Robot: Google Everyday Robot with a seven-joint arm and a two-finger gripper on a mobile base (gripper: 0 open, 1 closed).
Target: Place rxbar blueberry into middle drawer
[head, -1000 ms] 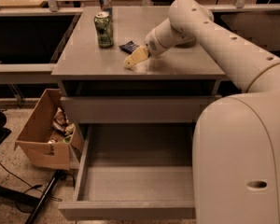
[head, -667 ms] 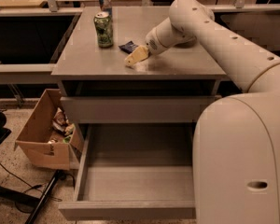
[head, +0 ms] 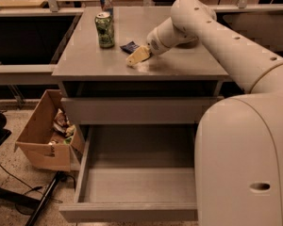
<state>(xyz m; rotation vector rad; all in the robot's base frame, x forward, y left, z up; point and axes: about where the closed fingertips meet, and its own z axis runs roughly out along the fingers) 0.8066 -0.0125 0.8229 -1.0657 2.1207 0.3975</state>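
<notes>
Though I cannot tell how wide my pale gripper (head: 137,55) stands, it sits at the edge of the flat dark-blue rxbar blueberry (head: 129,46) on the grey cabinet top (head: 179,66). I judge lifting comes next, then the open grey middle drawer (head: 132,213).

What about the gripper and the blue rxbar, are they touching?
Cannot tell. In the camera view the gripper is low over the cabinet top and overlaps the rxbar blueberry at its edge; neither contact nor gap shows.
</notes>
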